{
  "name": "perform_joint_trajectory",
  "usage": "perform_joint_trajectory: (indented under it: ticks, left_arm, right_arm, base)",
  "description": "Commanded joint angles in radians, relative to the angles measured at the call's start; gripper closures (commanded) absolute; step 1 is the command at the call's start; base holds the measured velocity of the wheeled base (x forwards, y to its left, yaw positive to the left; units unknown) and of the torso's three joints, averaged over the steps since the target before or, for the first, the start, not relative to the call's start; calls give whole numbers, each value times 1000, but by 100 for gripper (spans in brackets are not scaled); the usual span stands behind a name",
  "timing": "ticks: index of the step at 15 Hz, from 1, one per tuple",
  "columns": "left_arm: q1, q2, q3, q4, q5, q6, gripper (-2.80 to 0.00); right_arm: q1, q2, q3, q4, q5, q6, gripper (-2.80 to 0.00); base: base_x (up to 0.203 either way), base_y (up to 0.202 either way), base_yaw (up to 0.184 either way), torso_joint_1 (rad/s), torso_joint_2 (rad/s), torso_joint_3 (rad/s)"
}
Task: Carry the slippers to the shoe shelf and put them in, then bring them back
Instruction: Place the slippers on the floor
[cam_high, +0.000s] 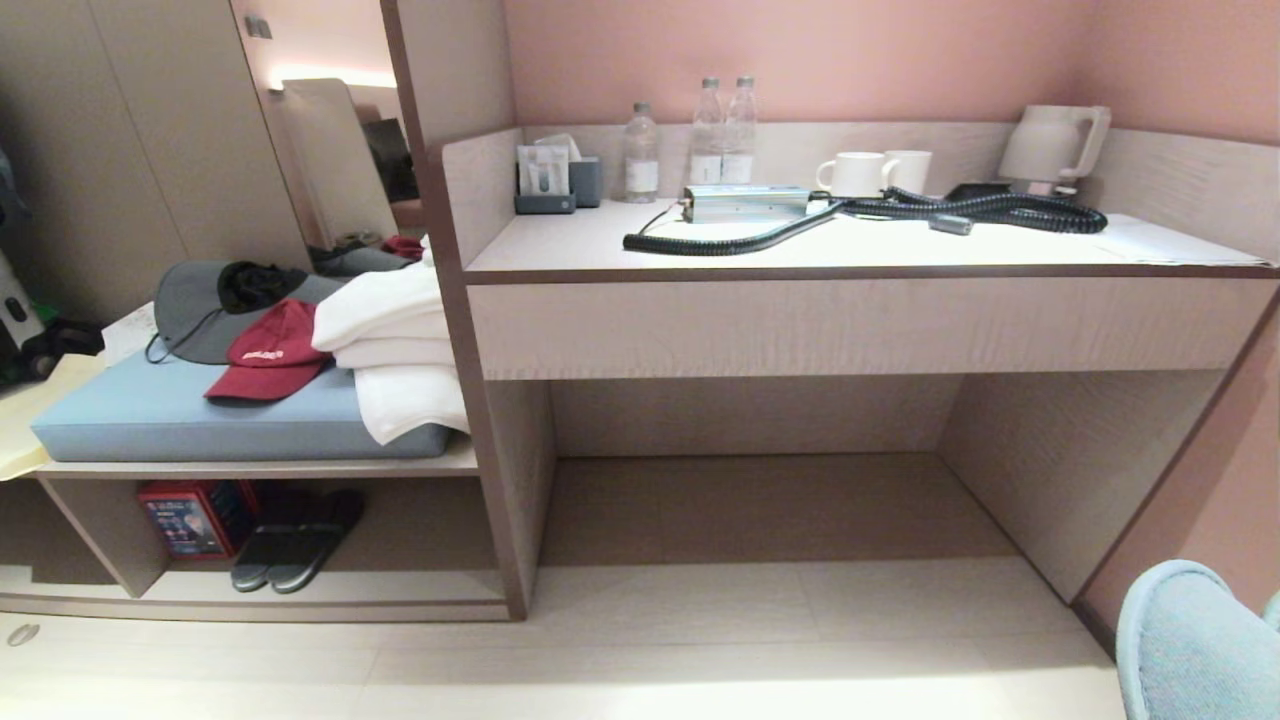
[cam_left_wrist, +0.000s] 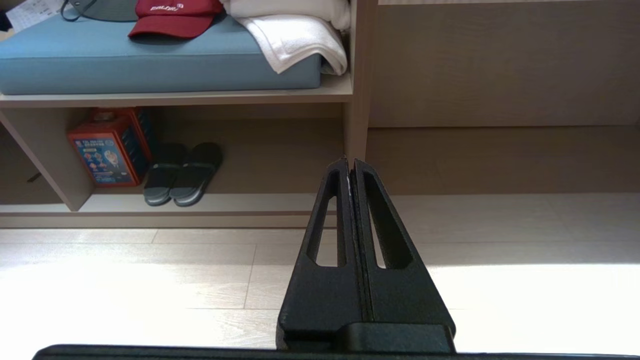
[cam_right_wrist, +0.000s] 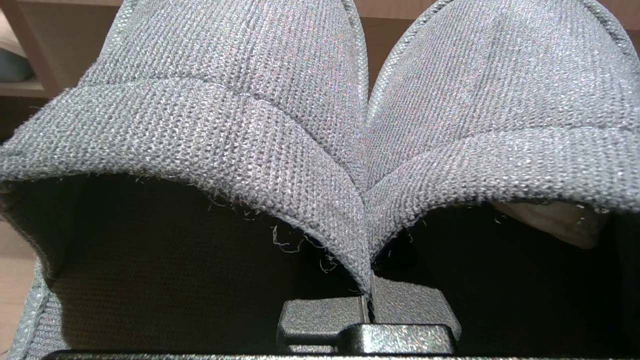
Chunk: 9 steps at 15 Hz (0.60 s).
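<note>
Carrying step: grey slippers (cam_right_wrist: 225, 125) are pinched at the inner edges by the right gripper (cam_right_wrist: 367, 307).
Next, the shoe shelf (cam_high: 420, 585), low at the left, must be approached; the left gripper (cam_left_wrist: 350, 167) is pressed together, empty.

Not much you can actually read here. The dark red baseball cap (cam_high: 268, 355) lying on the blue cushion has small white embroidered lettering across its front panel, but the letters don't resolve for me. The red and blue printed box (cam_left_wrist: 109, 150) standing in the low cubby has a line of white text over rows of small pictures, also too small to make out.
</note>
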<state>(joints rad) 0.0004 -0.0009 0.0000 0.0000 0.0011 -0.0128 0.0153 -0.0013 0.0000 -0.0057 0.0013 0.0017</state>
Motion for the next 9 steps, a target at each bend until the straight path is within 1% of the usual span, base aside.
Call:
perform_joint_trajectory:
  ticks: [1, 5, 9]
  left_arm:
    - [1, 1, 0, 0, -1, 0, 0]
    - [0, 1, 0, 0, -1, 0, 0]
    - [0, 1, 0, 0, -1, -3, 0]
  right_arm:
    - [0, 1, 0, 0, 0, 0, 0]
    - [0, 1, 0, 0, 0, 0, 0]
    - [0, 1, 0, 0, 0, 0, 0]
  base:
    - [0, 0, 0, 0, 0, 0]
    - [0, 0, 0, 0, 0, 0]
    - [0, 0, 0, 2, 0, -152]
